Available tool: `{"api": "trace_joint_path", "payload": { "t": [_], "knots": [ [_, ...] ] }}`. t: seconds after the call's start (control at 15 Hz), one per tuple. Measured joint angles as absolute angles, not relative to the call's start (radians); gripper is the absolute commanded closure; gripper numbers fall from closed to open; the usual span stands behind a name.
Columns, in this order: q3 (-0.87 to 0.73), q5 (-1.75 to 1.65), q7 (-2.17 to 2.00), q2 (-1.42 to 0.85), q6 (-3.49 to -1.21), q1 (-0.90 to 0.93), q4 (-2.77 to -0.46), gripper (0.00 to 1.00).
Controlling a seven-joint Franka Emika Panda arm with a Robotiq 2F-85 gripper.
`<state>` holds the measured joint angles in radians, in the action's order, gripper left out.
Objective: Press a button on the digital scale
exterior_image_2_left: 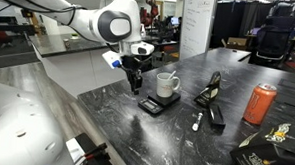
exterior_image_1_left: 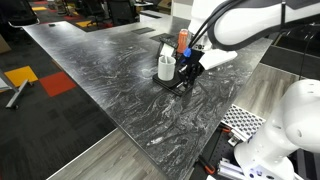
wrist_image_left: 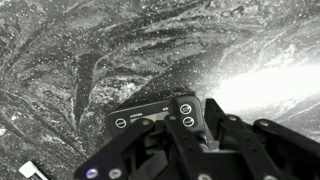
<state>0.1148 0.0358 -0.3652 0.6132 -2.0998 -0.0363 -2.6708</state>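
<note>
Gripper (exterior_image_2_left: 135,88), jaws partly open, hangs just over the digital scale (exterior_image_2_left: 152,105), white cup (exterior_image_2_left: 167,85) at its 1 o'clock, buttons (wrist_image_left: 186,115) at 12 o'clock off the tips: approach made, press itself not yet evident.

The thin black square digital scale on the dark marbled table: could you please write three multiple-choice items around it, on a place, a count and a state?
1. Where is the robot's black gripper?
A) at the button edge of the thin black square digital scale
B) on the floor
C) inside a drawer

2. How many round buttons does the wrist view show on the scale?
A) one
B) three
C) six

3. How does the white cup stand?
A) on its side
B) upside down
C) upright

Key:
1A, the wrist view shows the buttons right before it.
2B, one sits at left, two at right.
3C, its open mouth faces up.
</note>
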Motion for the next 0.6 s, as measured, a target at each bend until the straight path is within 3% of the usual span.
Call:
{"api": "trace_joint_path", "payload": {
  "t": [0.6],
  "knots": [
    [0.066,0.118,-0.347,0.539,-2.168,-0.034,-2.671,1.00]
  ]
}}
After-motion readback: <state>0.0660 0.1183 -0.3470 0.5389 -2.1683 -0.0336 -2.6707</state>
